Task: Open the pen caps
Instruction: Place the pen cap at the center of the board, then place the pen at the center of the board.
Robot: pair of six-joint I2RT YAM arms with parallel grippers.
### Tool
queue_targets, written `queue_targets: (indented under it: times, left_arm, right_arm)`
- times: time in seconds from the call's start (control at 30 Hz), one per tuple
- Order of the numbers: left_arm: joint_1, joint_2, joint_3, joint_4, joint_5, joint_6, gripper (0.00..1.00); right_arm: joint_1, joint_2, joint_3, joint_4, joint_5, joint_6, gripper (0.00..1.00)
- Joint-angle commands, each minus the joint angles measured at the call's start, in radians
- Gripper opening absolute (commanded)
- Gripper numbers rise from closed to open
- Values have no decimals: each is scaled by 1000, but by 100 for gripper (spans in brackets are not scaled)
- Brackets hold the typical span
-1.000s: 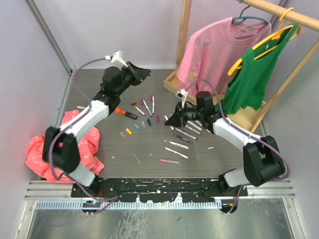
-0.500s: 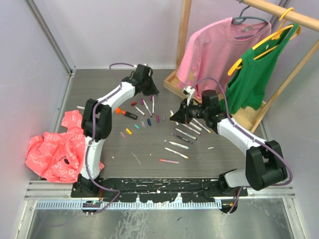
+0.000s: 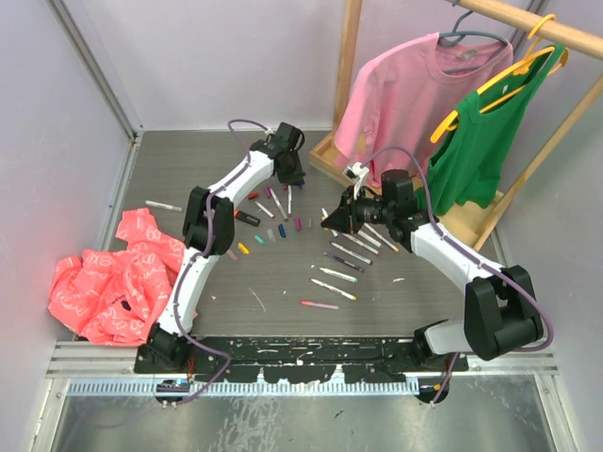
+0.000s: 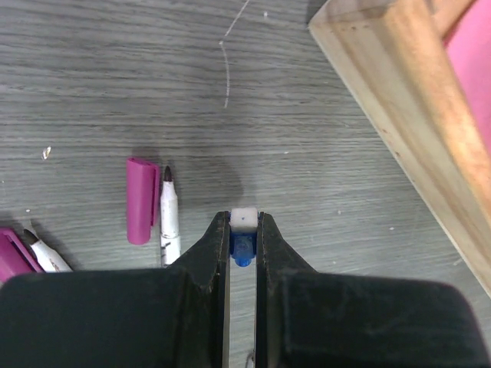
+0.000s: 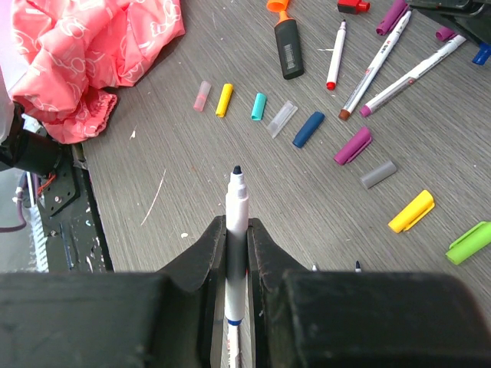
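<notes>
Grey wood-grain laminate covers the table [image 3: 283, 275], matt and finely streaked. At its far middle the left gripper [image 4: 244, 227] has its black, tapered fingers pressed together on a short blue cap [image 4: 242, 250] with a flat white end. It sits just beside the square-edged pale wooden rack base [image 4: 399, 100]. A smooth magenta cap [image 4: 140, 201] lies left of the fingers, touching or nearly touching a bare-tipped white pen [image 4: 169, 218]. The right gripper [image 5: 236, 230] pinches a slim uncapped pen [image 5: 236, 195], a white cylinder with a dark pointed tip, held above the table. Below it lie loose caps [image 5: 258, 106] in pink, yellow, teal, clear, dark blue, purple, grey and lime. These are small glossy tubes, well apart from one another. Far of them lie a thick orange-and-black marker [image 5: 288, 47] and several slim pens [image 5: 380, 65]. A crumpled coral cloth [image 5: 84, 54] lies on the left. Compared with one second ago, the left arm has unfolded and reached right and nearer, toward the rack base, and the right gripper has shifted slightly right. Both claws remain closed.
</notes>
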Motion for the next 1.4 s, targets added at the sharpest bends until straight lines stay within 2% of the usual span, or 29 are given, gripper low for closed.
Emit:
queue_targets:
  times: [0.0,0.1,0.33,0.5,0.63,0.77,0.83,0.93,1.03,1.13,1.23,1.37]
  left_arm:
    - [3,30,77,-37,-14,20,8]
    - [5,50,93,-37,-7,20,12]
    - [23,73,118,-42,1,8,28]
    - [29,53,142,-49,36,14,32]
    - [29,-47,96,-20,94,31,34]
    - [29,-301,-235,250,175,53,37]
    - [34,-449,-453,409,219,89,39]
    - [55,-672,-744,555,260,175,41]
    - [72,-919,-1034,632,226,276,45]
    - [85,-1129,-1254,632,140,342,59]
    - [96,-1334,-1420,610,64,365,71]
    - [101,-1540,-1594,600,-7,344,86]
  right_arm:
    - [-6,-4,49,21,1,-11,2]
    - [-6,-3,50,20,-1,-11,2]
    - [-8,10,52,16,0,-14,2]
    - [-9,33,60,3,13,-22,2]
    - [-9,42,68,-15,29,-41,3]
    - [-11,40,77,-29,46,-63,10]
    - [-11,46,80,-27,58,-72,11]
    - [-8,79,111,-33,74,-80,10]
    - [4,155,178,-71,110,-112,10]
    - [27,233,243,-75,211,-111,11]
    - [52,335,322,-69,357,-38,11]
    - [93,503,486,-142,570,68,12]
